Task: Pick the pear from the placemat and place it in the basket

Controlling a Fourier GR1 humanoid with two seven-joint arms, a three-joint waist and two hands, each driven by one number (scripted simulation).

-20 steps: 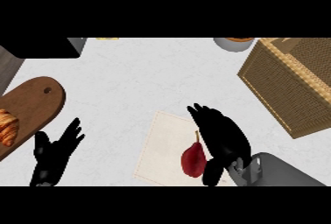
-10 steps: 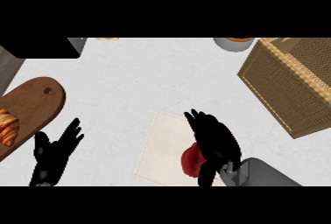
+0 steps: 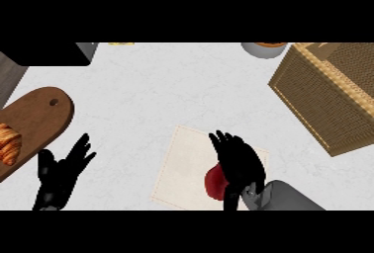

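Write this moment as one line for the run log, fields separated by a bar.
stage: grasping | right hand: over dark red pear on beige placemat | left hand: open, resting | woven wicker basket: no pear inside

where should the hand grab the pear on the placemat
Best around the wide red body of the pear, coming from above and its right, where the right hand already lies over it. The pear lies flat on the placemat with only its left side showing, so fingers likely need to curl over it.
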